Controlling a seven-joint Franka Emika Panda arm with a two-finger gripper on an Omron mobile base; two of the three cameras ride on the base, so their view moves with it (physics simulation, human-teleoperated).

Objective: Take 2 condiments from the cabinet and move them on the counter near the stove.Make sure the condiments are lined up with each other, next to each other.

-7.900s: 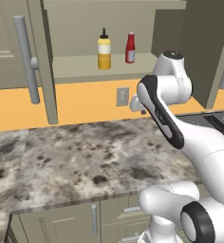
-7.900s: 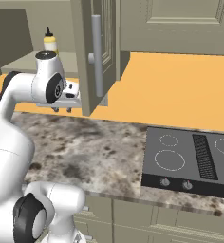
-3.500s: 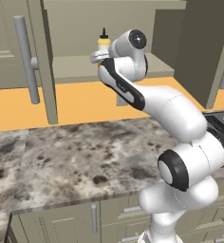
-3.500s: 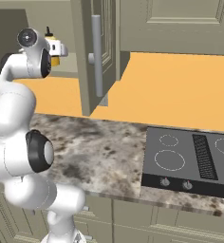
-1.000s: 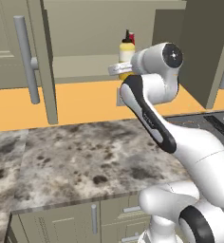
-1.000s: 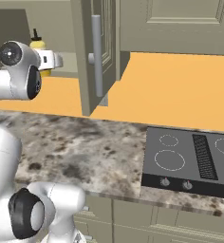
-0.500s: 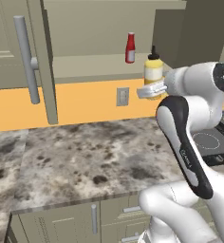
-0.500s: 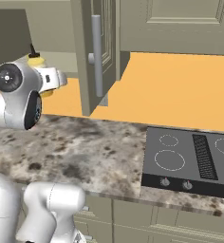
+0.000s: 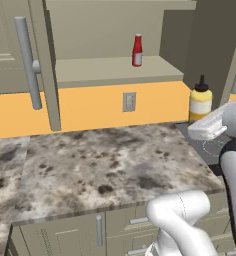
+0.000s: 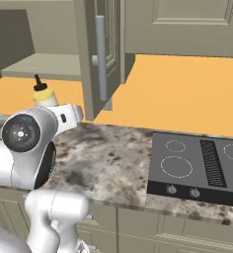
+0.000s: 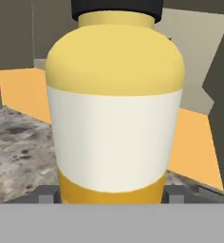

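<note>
My gripper [image 11: 111, 192] is shut on the yellow condiment bottle [image 11: 115, 109], with a dark fingertip on each side of its base. The bottle [image 9: 200, 102] hangs upright above the right end of the mottled counter [image 9: 110, 160], outside the cabinet [image 9: 115, 70]. In the right base view the same bottle [image 10: 43, 96] pokes up behind my white wrist, left of the black stove [image 10: 197, 165]. The red condiment bottle [image 9: 137, 50] with its white label stands alone on the cabinet shelf.
An open cabinet door [image 9: 45, 60] with a long grey bar handle [image 9: 27, 60] hangs at the left. Another door [image 10: 101, 49] juts out between the bottle and the stove. A wall outlet [image 9: 129, 101] sits on the orange backsplash.
The arm has swung right and down, carrying the yellow bottle out of the cabinet to above the counter's right end. The red bottle stays on the shelf.
</note>
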